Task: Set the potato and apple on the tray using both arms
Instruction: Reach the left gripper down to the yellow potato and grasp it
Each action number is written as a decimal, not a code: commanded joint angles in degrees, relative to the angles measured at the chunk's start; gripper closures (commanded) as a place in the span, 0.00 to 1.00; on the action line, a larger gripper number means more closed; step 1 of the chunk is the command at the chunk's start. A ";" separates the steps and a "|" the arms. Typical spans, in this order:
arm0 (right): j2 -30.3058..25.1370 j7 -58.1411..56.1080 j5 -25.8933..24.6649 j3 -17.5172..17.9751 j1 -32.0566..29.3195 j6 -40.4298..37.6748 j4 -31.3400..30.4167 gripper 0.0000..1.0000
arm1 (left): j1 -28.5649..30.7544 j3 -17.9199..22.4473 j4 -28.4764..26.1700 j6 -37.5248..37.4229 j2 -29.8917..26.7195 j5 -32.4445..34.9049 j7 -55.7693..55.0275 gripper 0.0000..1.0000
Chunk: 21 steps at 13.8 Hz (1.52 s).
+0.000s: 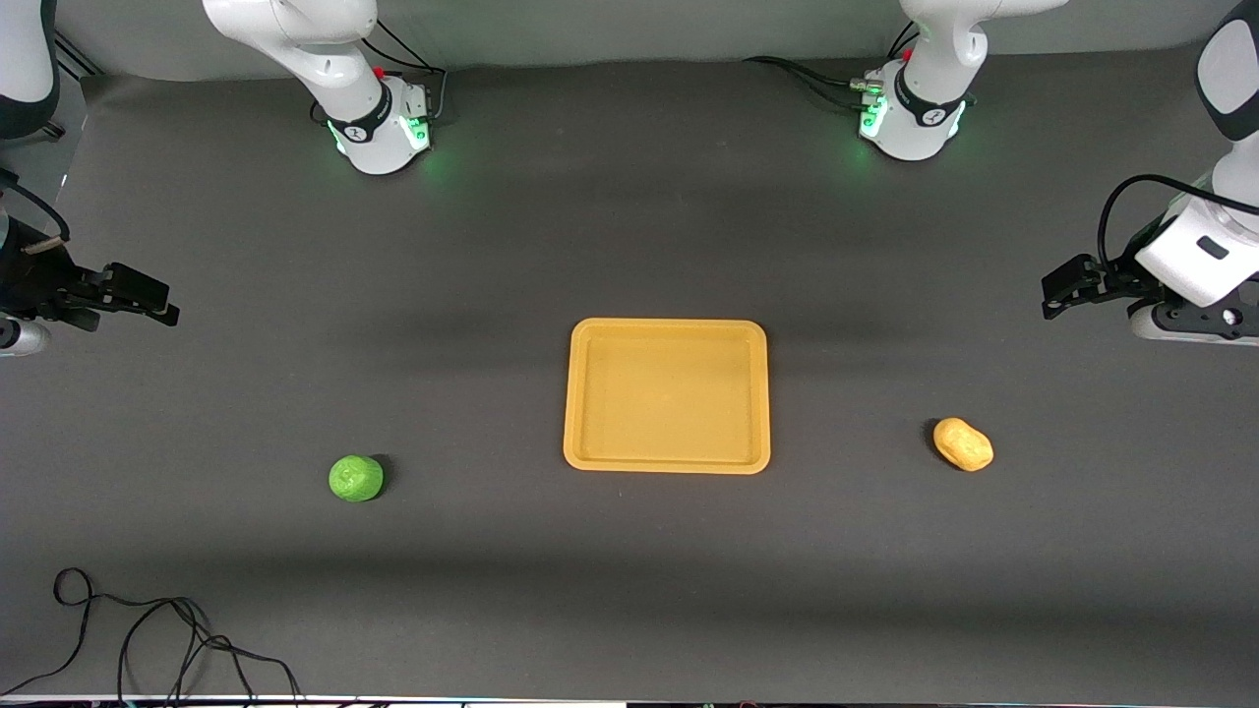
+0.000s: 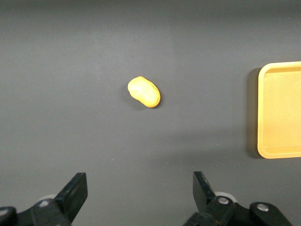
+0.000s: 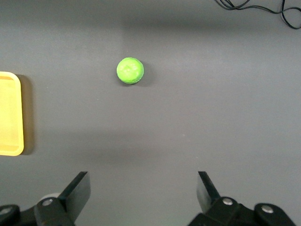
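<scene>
— At mid-table, what was entered?

— Item one: the tray [image 1: 668,329], flat, nothing on it. Item two: the potato [image 1: 963,444], on the mat toward the left arm's end of the table, well apart from the tray. Item three: the apple [image 1: 356,479], toward the right arm's end, also well apart from the tray and slightly nearer the front camera than the potato.

— Grippers?

— The left gripper [image 1: 1064,287] hung in the air over bare mat at the left arm's end, fingers spread wide and holding nothing. The right gripper [image 1: 148,300] hung likewise at the right arm's end, fingers parted, unloaded.

— Governing relation for the coming move?

— Each fruit lay on its own arm's side, so the left arm was judged nearer the potato and the right arm nearer the apple; no crossing looked necessary. In the left wrist view the potato [image 2: 144,92] sat well ahead of the fingertips [image 2: 75,184], roughly centred on the gap, its long axis slanted against the line between the fingers; some wrist turn would likely help. The apple [image 3: 130,70], being round, set no such demand.

— Obstructions?

— None between either gripper and its fruit. A loose black cable [image 1: 148,639] lay at the table edge nearest the front camera, away from both paths.
</scene>
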 commanded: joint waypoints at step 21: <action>-0.36 -3.68 -1.88 0.03 0.08 -0.64 0.01 0.00 | 1.36 0.83 -3.87 30.10 28.53 0.66 -33.74 0.00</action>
